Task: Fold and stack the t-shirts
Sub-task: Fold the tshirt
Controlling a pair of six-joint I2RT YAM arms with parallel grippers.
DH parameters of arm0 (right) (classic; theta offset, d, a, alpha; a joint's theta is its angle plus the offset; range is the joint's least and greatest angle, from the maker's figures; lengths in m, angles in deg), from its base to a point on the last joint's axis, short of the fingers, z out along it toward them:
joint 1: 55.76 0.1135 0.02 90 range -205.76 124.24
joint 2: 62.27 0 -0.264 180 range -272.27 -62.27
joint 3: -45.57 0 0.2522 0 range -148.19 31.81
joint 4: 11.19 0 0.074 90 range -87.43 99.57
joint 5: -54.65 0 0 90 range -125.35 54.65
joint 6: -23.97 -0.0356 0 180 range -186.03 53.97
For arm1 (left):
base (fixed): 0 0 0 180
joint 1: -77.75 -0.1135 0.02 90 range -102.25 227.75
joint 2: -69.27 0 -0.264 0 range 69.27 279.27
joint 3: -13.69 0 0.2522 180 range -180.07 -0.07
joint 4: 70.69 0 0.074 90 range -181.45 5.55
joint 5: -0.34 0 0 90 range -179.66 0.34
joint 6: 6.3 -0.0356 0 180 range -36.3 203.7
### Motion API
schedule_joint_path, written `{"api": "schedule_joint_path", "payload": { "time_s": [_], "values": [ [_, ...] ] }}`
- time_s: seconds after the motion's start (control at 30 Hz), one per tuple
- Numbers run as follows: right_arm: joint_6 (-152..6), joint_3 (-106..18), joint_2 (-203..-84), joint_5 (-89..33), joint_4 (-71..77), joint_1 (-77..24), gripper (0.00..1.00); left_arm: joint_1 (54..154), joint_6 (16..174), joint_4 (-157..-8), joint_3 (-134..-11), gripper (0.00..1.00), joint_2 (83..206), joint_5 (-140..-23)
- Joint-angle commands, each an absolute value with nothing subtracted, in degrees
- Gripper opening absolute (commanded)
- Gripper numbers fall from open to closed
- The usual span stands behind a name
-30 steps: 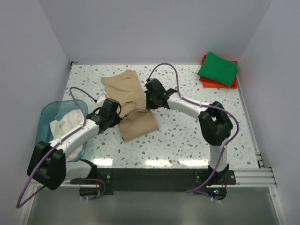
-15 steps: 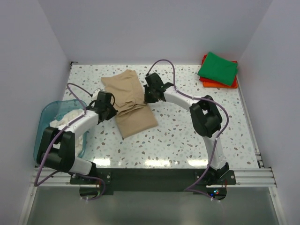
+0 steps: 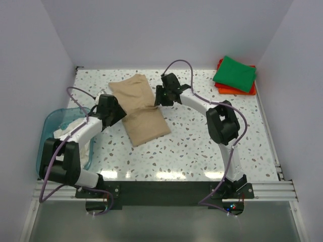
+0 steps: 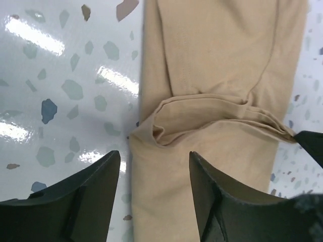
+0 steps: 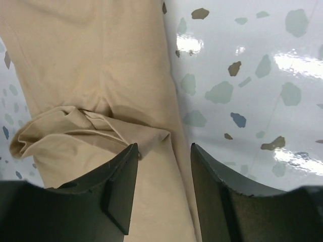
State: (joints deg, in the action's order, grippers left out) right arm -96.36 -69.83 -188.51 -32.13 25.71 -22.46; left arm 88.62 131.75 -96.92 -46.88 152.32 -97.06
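Left gripper (image 4: 154, 166) was spread wide and empty, hovering just right of the teal basket (image 3: 50, 123) over the near edge of the tan t-shirt (image 3: 141, 108). Right gripper (image 5: 164, 151) was open less wide and empty over the shirt edge farthest from the basket. A second earlier both sat closer to the arm bases with the shirt's lower half bunched. Since then they had moved back, and that half lay flatter on the counter (image 3: 202, 146), with a rumpled crease across the middle. Probably a release after a pull; folding unfinished. The green t-shirt (image 3: 234, 74) sat well apart from the basket.
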Motion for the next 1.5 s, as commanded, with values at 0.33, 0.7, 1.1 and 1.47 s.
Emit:
{"api": "schedule_joint_path", "payload": {
  "time_s": [0.33,0.7,1.1,1.47],
  "values": [
    [-91.87,-62.22,-179.69,-30.26,22.34,-19.02,0.41,94.97,130.54,-92.72,-45.6,0.01,149.16,-95.38],
    [-88.0,-77.69,-194.1,-32.19,26.12,-19.63,0.4,92.17,131.42,-91.22,-55.09,0.0,165.68,-99.33],
    [-92.83,-64.35,-191.21,-35.18,21.21,-20.07,0.4,91.98,132.92,-90.25,-57.73,0.06,173.51,-99.68],
    [-98.99,-39.83,-178.48,-35.44,14.26,-19.99,0.39,98.31,136.25,-87.97,-49.3,0.07,169.04,-97.84]
  ]
}}
